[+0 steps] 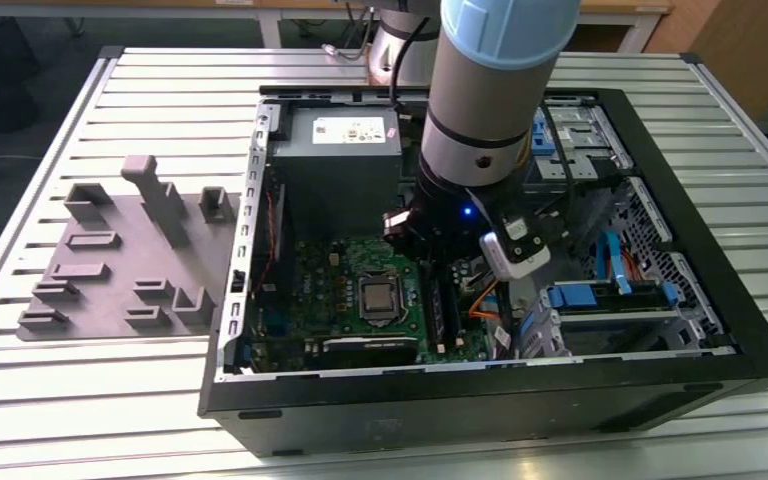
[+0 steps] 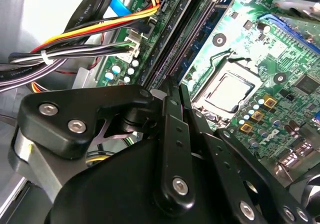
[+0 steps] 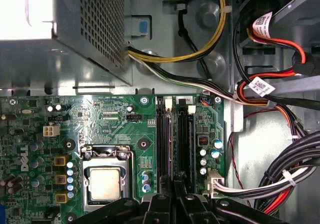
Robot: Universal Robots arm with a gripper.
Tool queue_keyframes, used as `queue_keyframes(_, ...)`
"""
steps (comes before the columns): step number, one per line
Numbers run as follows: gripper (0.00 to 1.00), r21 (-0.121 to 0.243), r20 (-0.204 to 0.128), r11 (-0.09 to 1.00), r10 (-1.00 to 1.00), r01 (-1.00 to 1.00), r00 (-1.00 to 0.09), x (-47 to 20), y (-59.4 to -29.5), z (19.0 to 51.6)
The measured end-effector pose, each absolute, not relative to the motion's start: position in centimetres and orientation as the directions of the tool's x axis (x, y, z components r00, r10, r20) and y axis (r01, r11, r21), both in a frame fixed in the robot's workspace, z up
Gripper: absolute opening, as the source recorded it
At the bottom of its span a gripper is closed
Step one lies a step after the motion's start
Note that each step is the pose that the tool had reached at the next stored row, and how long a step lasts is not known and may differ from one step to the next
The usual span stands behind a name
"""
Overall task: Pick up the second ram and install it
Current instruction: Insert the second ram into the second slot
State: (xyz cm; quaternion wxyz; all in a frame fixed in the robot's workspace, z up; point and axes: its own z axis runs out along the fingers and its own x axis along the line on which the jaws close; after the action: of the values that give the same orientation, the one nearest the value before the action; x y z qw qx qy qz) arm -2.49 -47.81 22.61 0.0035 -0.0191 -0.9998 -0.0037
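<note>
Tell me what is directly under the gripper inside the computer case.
Under the gripper lie the motherboard's long black slots. The gripper covers part of them, so the second ram cannot be made out there.

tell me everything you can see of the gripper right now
The gripper is black, of metal as it looks, built from linked bars joined by silver screws, which show best in the second wrist view. It hangs from the arm inside the open computer case, pointing down at the green motherboard. Its tip sits right over the long black memory slots, beside the processor socket. Whether it holds anything cannot be made out.
</note>
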Motion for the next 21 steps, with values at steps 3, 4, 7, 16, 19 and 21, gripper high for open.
queue_keyframes(3,0.13,0.008,0.007,0.999,0.038,0.038,-0.999,-2.49,-47.81,22.46)
queue_keyframes(4,0.13,0.008,0.007,0.999,0.038,0.038,-0.999,-2.49,-47.81,22.41)
queue_keyframes(7,0.13,0.005,0.007,0.999,0.039,0.039,-0.999,-2.48,-47.80,22.39)
queue_keyframes(16,0.13,0.000,0.007,0.999,0.039,0.039,-0.999,-2.48,-47.81,23.09)
queue_keyframes(19,0.13,-0.010,0.006,0.999,0.040,0.040,-0.999,-2.49,-47.81,23.18)
queue_keyframes(21,0.13,-0.014,0.006,0.999,0.040,0.040,-0.999,-2.48,-47.81,23.18)
